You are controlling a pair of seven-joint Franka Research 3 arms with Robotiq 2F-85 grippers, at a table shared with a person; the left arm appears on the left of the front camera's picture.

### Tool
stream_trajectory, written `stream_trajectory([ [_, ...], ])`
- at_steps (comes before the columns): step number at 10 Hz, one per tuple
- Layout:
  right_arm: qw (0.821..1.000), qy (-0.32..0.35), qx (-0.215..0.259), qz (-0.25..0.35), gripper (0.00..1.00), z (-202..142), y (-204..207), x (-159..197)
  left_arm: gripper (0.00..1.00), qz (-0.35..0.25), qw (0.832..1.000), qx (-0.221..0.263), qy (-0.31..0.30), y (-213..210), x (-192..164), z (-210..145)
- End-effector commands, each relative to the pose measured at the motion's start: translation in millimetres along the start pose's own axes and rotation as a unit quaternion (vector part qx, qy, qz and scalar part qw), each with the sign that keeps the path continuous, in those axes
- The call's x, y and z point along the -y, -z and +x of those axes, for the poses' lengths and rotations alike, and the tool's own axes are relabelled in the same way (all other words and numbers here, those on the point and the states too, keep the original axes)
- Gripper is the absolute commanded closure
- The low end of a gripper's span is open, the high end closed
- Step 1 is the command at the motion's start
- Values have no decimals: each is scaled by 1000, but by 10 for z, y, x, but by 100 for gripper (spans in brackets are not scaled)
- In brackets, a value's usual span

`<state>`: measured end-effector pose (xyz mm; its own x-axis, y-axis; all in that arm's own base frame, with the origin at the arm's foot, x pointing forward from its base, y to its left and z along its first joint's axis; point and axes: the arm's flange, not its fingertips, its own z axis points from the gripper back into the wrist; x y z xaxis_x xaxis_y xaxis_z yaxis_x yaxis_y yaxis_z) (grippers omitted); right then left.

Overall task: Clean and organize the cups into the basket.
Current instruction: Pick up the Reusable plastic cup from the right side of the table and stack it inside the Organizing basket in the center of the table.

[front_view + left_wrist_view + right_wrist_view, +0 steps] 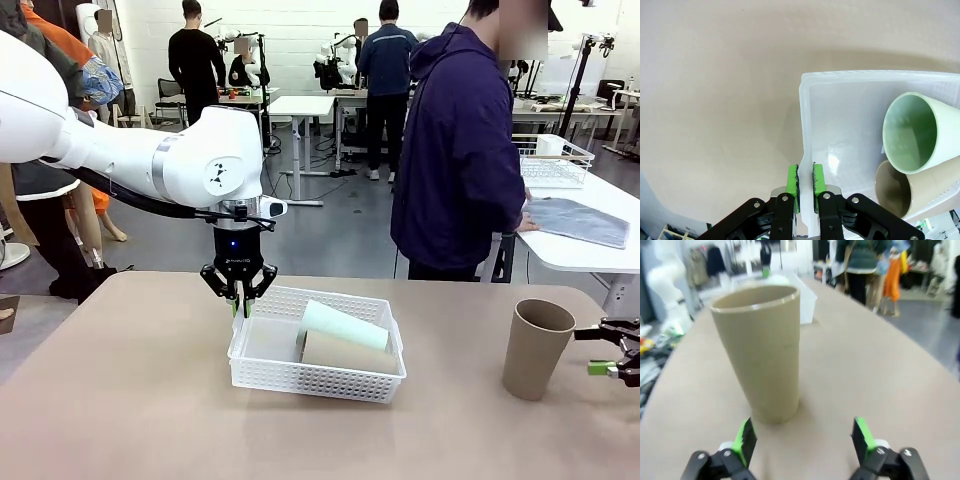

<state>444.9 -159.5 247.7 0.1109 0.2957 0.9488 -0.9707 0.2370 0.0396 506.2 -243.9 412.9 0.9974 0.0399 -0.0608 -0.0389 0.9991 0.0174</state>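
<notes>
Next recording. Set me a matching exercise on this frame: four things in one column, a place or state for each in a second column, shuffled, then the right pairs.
Column one
1. mint green cup
2. standing tan cup
3. left tool
4. right tool

Column two
A. open, jaws wide apart
B. closed on the rim of the basket
C. lying on its side inside the basket
D. upright on the table, outside the basket

Pairs: 1-C, 2-D, 3-B, 4-A
</notes>
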Motion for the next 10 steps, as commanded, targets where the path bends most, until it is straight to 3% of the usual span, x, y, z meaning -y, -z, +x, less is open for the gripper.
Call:
stream_trajectory([
  [1,1000,-21,-13,19,0,-91,92,99,100,0,1000,2,-6,-4,9,-11],
  [10,992,0,19,121,0,-61,561,50,100,0,1000,2,-6,-4,9,-11],
])
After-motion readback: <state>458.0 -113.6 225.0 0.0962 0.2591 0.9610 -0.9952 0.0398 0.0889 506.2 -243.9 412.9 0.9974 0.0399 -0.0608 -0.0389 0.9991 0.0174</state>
